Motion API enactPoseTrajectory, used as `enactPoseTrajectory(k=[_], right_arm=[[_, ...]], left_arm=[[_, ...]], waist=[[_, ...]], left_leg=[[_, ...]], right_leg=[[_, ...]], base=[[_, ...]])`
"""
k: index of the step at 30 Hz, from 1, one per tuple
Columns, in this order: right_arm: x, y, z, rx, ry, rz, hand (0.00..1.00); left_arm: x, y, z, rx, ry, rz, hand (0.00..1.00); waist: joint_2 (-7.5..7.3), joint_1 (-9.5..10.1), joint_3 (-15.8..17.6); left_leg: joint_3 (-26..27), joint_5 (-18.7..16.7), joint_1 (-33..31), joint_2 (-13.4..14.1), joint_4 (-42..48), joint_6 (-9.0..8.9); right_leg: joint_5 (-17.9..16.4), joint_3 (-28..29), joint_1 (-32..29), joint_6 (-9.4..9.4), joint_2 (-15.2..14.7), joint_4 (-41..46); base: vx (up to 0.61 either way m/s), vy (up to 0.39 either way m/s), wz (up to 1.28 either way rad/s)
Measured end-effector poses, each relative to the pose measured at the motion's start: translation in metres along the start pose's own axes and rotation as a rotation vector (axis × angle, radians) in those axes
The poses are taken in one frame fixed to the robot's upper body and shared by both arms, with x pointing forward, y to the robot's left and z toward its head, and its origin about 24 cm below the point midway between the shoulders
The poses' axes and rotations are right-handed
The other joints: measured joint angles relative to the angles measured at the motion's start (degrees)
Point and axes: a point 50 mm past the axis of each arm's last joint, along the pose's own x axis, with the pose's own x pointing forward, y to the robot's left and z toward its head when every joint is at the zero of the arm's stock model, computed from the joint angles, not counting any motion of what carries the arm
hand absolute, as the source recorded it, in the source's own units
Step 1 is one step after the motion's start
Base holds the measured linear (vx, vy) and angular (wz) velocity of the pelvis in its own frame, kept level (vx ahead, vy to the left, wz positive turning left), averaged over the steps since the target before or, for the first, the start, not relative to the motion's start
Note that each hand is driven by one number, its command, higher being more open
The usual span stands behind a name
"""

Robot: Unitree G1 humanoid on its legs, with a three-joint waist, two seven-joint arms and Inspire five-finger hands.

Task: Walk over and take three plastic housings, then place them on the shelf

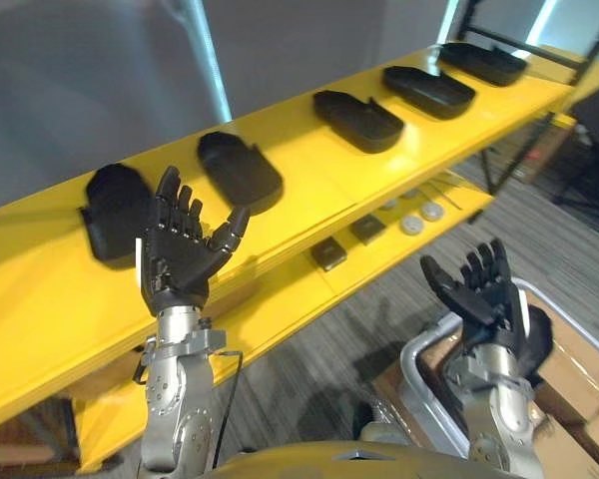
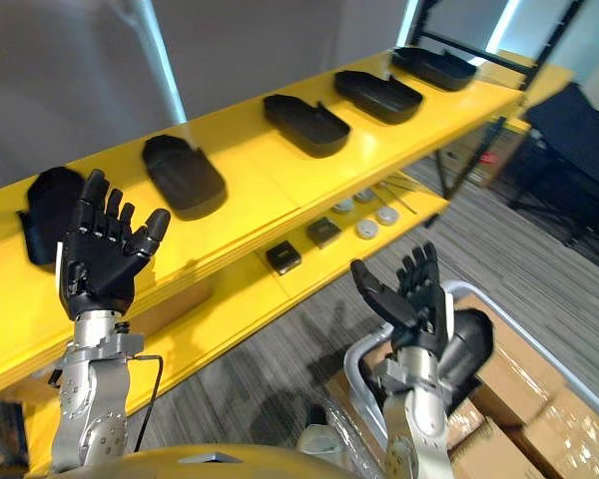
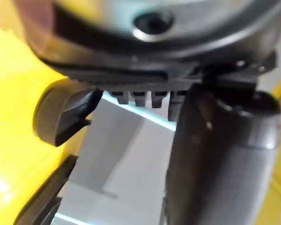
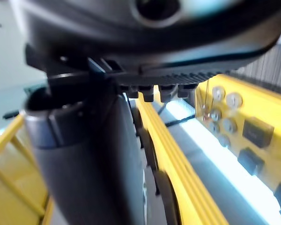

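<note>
Several black plastic housings lie in a row on the top board of the yellow shelf (image 1: pixel 309 185). The leftmost housing (image 1: pixel 110 210) and the one beside it (image 1: pixel 240 170) are nearest my left hand (image 1: pixel 175 254). That hand is raised, open and empty, its fingers spread just in front of the leftmost housing and not touching it. In the left wrist view a dark housing edge (image 3: pixel 61 117) shows past the thumb (image 3: pixel 225 159). My right hand (image 1: pixel 484 294) is held low at the right, open and empty, away from the shelf.
The lower yellow board holds several small black blocks (image 1: pixel 329 252) and round grey discs (image 1: pixel 411 225). Below my right hand stand a grey metal frame (image 1: pixel 419 369) and cardboard boxes (image 1: pixel 579 379). Grey carpet lies in front of the shelf.
</note>
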Motion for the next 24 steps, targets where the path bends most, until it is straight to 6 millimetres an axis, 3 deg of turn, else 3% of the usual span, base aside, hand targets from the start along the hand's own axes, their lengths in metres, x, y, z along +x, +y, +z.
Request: enactPoseTrajectory(k=[4,7,9,12,16,18,19,21,23,24], right_arm=[[-0.003,-0.007,0.012,-0.023,-0.049,0.051,1.0],[0.003,0.005,0.023,-0.018,-0.104,0.134,1.0],[0.015,0.031,0.026,-0.002,-0.13,0.271,1.0],[0.029,0.061,0.027,0.015,-0.148,0.404,1.0],[0.035,0.069,0.016,0.018,-0.1,0.383,1.0],[0.036,0.063,0.003,-0.002,-0.032,0.35,1.0],[0.032,0.055,-0.008,-0.017,0.026,0.316,1.0],[0.024,0.05,-0.014,-0.025,0.055,0.303,1.0],[0.017,0.047,-0.019,-0.025,0.077,0.317,1.0],[0.017,0.051,-0.018,-0.013,0.074,0.342,1.0]], left_arm=[[0.005,0.0,-0.002,-0.031,0.005,0.054,1.0],[0.006,0.001,-0.001,-0.037,0.003,0.061,1.0],[0.003,0.009,0.0,-0.018,0.011,0.118,1.0],[-0.003,0.024,0.002,0.016,0.019,0.189,1.0],[-0.001,0.021,0.007,0.007,-0.006,0.169,1.0],[-0.001,0.019,0.007,0.002,-0.009,0.149,1.0],[-0.001,0.016,0.006,-0.003,-0.003,0.114,1.0],[-0.001,0.012,0.008,-0.003,-0.011,0.072,1.0],[0.001,0.009,0.017,0.01,-0.042,0.024,1.0],[0.003,0.008,0.023,0.037,-0.065,0.0,1.0]], waist=[[1.08,-0.18,0.7],[1.65,1.34,1.2],[1.81,3.44,2.0],[2.49,5.2,2.6],[3.53,5.8,2.6],[3.53,6.0,3.1],[3.23,5.99,4.8],[2.37,6.03,6.2],[2.48,6.87,6.2],[1.17,7.25,7.0]], left_leg=[[-7.2,-7.2,-1.6,1.8,9.0,0.13],[-14.8,-10.8,-3.3,3.0,14.5,1.92],[-26.3,-13.4,-6.5,4.1,23.5,3.9],[-35.3,-14.1,-9.3,3.6,30.1,3.24],[-37.5,-15.8,-8.6,1.8,22.6,2.59],[-38.5,-15.9,-8.4,0.7,21.8,2.34],[-39.3,-16.1,-6.2,-0.5,22.8,2.27],[-39.2,-16.9,-4.8,-1.7,24.6,2.65],[-37.6,-19.2,-2.3,-3.3,23.8,2.48],[-34.9,-20.3,-1.8,-4.7,23.7,3.11]], right_leg=[[0.3,5.6,-0.4,-0.18,1.6,-0.1],[0.7,8.5,-0.7,-0.08,2.8,-0.5],[0.9,11.6,-0.4,-0.46,3.9,-1.3],[0.9,12.4,-0.2,-0.71,3.9,-2.1],[1.4,8.2,-2.8,-0.1,2.6,1.0],[-1.3,7.8,-5.8,0.08,1.3,8.1],[-3.0,8.4,-6.2,-0.3,-0.2,14.4],[-3.2,11.0,-6.4,-0.26,-1.3,18.1],[-2.8,12.4,-7.8,0.27,-1.8,19.5],[-1.2,9.8,-9.4,0.88,-3.2,19.4]], base=[[-0.01,-0.029,-0.73],[-0.04,-0.025,-0.63],[-0.06,0.011,-0.83],[-0.04,0.059,-0.48],[0.03,0.129,0.41],[0.02,0.126,0.27],[0.01,0.145,0.1],[-0.07,0.214,-0.31],[-0.17,0.243,-0.94],[-0.32,0.163,-1.14]])
